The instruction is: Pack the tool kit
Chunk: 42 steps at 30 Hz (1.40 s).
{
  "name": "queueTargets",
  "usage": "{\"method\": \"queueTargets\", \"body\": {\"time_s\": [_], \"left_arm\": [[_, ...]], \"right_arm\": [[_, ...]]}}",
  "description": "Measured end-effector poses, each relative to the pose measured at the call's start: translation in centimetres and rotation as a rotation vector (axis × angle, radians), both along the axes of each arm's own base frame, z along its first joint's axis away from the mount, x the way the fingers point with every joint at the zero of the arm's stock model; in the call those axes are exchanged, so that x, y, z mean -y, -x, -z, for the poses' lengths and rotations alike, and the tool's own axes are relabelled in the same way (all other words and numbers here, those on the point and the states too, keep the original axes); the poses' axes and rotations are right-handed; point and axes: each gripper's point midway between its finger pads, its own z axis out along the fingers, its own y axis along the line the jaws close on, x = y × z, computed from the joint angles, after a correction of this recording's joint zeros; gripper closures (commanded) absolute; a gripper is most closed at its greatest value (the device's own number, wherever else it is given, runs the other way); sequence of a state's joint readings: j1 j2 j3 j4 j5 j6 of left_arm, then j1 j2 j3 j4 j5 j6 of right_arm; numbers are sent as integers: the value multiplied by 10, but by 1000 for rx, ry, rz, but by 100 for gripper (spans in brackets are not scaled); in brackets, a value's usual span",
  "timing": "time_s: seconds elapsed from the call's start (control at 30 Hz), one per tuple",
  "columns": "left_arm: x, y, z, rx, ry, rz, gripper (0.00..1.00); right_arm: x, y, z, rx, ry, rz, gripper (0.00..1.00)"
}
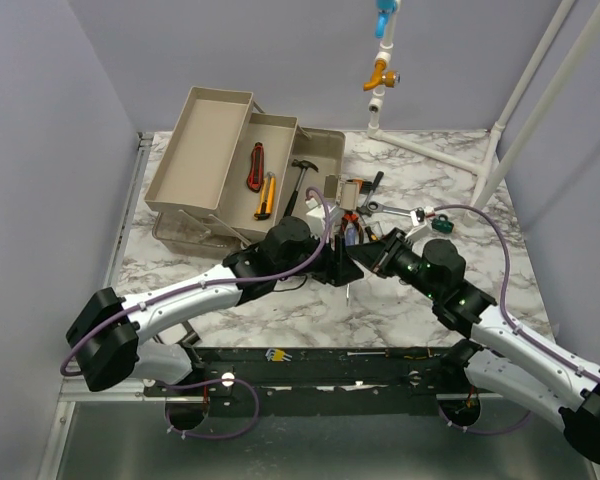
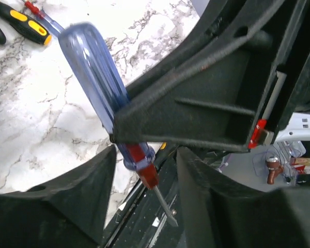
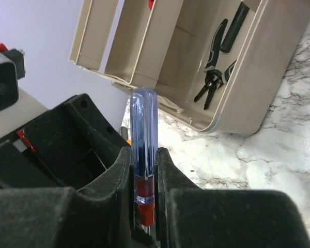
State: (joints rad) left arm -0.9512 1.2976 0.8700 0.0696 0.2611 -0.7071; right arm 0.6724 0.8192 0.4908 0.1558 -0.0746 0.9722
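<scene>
The toolbox [image 1: 180, 228] stands open at the back left, its beige trays [image 1: 202, 150] fanned out. A red knife [image 1: 254, 167], a yellow-handled tool [image 1: 265, 195] and a hammer [image 1: 300, 180] lie in it. In the right wrist view pliers [image 3: 212, 67] lie inside the toolbox [image 3: 258, 77]. My right gripper [image 1: 365, 255] [image 3: 144, 170] is shut on a blue-handled screwdriver [image 1: 350, 240] [image 3: 144, 129], held above the table. My left gripper [image 1: 338, 265] [image 2: 147, 155] is open, with its fingers [image 2: 88, 191] on either side of the screwdriver [image 2: 93, 72] and apart from it.
Loose tools [image 1: 390, 210] lie on the marble table behind the grippers, and a yellow-black screwdriver [image 2: 26, 23] shows in the left wrist view. A white pipe frame [image 1: 500, 140] stands at the back right. An orange and blue fitting [image 1: 380, 70] hangs above the back edge.
</scene>
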Motion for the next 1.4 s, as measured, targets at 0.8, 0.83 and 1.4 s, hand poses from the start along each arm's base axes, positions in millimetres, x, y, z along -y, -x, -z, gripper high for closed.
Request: {"method": "queueTargets", "body": {"time_s": [0.8, 0.83, 1.4], "left_arm": [[-42, -25, 0, 82, -174, -134, 100], [-53, -30, -4, 94, -201, -155, 100], [-271, -163, -118, 378, -689, -799, 100]], "right_arm": [[33, 1, -23, 71, 17, 127, 12], [38, 0, -28, 82, 25, 147, 12], [61, -26, -22, 59, 335, 252, 12]]}}
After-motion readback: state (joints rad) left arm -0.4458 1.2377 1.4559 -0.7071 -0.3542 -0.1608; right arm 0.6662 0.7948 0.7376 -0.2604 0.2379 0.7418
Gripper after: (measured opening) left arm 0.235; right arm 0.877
